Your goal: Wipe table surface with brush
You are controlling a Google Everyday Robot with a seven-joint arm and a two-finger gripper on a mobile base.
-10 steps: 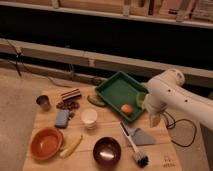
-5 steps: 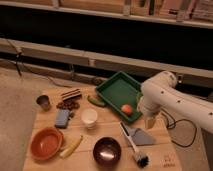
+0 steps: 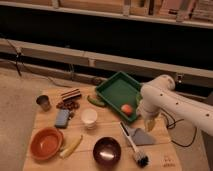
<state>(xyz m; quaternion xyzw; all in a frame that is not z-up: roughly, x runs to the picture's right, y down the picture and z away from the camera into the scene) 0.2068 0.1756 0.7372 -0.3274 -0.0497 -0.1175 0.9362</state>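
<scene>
One pincer point(image 3: 149, 123) hangs above the right side of the tabletop point(image 3: 161, 149), jaws apart and holding nothing, just over the grey cloth point(image 3: 144, 137). Beside the cloth lies the brush point(image 3: 131, 142), its white handle pointing toward the green tray point(image 3: 112, 85) and its dark head near the front edge. Descending here risks pinching the cloth instead, or nudging the slim handle so it rolls toward the dark bowl point(image 3: 106, 151).
</scene>
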